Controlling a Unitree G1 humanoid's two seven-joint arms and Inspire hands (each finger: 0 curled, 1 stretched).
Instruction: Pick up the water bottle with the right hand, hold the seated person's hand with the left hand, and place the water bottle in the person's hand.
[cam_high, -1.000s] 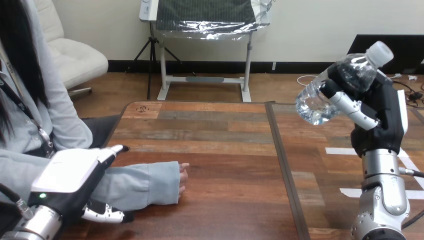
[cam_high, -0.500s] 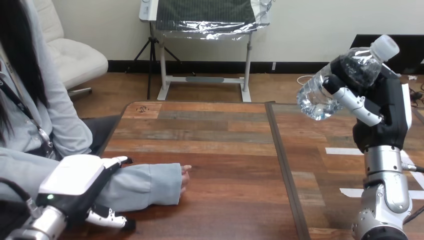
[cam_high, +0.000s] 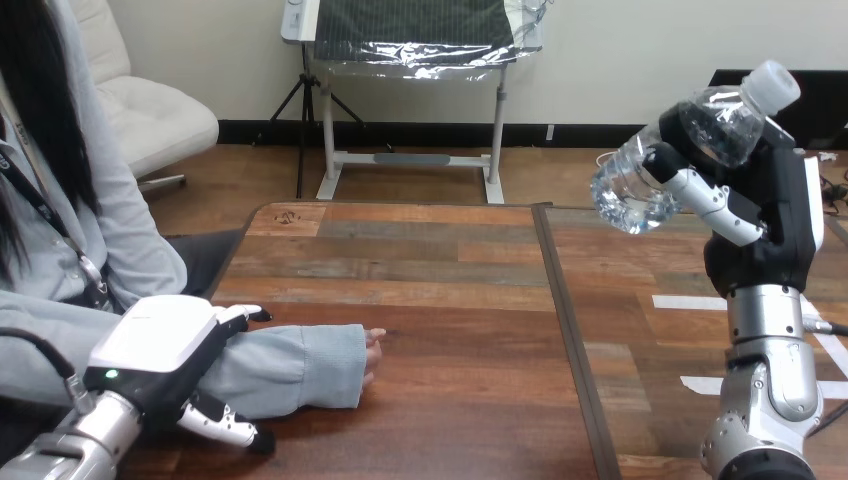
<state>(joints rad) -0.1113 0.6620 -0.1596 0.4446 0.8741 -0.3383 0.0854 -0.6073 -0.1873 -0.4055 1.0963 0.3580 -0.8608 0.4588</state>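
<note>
Item: wooden table (cam_high: 450, 300). At left, the person's forearm (cam_high: 290, 365) rests on it, left hand (cam_high: 160, 345) curled round it. Above right side, tilted water bottle (cam_high: 625, 185), right hand (cam_high: 770, 210) fingers wrapped round it.

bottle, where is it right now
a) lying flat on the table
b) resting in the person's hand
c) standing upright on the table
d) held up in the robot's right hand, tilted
d: the right hand has its fingers curled round the bottle, which is raised well above the table and tilted, cap at the upper right.
</note>
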